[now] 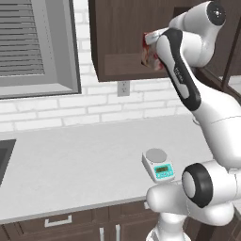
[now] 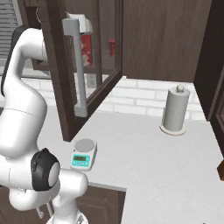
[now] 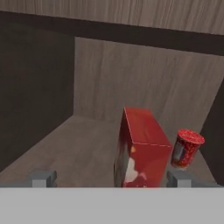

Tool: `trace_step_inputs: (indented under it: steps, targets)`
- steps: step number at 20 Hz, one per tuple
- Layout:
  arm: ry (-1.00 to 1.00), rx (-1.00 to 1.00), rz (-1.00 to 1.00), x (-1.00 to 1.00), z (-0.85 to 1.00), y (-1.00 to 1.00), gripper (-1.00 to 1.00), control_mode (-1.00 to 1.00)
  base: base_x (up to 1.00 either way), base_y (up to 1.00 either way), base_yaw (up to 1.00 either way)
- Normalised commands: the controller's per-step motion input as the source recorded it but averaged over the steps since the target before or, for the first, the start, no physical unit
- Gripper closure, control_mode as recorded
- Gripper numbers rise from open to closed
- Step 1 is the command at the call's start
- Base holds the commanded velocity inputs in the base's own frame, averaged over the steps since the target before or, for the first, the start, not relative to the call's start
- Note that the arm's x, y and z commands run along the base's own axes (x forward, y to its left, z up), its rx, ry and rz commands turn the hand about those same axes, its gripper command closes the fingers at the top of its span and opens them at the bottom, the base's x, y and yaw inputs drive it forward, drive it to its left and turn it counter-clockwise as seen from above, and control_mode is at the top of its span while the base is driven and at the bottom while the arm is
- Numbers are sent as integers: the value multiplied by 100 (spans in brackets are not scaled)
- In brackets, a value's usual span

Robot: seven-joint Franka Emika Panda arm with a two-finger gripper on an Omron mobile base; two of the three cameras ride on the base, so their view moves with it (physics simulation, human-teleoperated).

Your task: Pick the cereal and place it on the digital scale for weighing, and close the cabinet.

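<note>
The red rectangular cardboard cereal box (image 3: pixel 142 151) is seen upright inside the dark brown wooden wall cabinet (image 3: pixel 52 144), a small red can (image 3: pixel 186 148) just beside it. The gripper (image 3: pixel 111 178) jaws are spread wide apart, framing the box. The small white digital scale (image 1: pixel 158 165) sits on the grey counter (image 1: pixel 75 160); a paper-towel roll (image 2: pixel 175 109) stands well apart.

A red cereal box (image 3: pixel 142 148) is seen standing upright on the wooden shelf inside the wall cabinet (image 1: pixel 117 42). A pale picture is printed on its front, and its top is plain red. It is placed near the right side of the shelf, away from the back wall.

The cabinet is made of dark brown wood. Its door (image 2: pixel 87 65) is swung wide open, and a glass panel and a long silver bar handle (image 2: pixel 78 70) are seen on it.

A small white scale (image 1: pixel 158 165) is set on the grey table below the cabinet. A round grey plate is fitted on top and is bare. A teal panel with a little screen is seen on its front.
</note>
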Motion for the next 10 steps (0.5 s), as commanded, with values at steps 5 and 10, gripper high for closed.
trace_step_inputs:
  steps: [5, 10]
  targets:
    - [0, 7, 0, 32, -3, -2, -100, -100, 0, 0, 0]
    - [0, 2, 0, 36, -11, -1, -100, -100, 0, 0, 0]
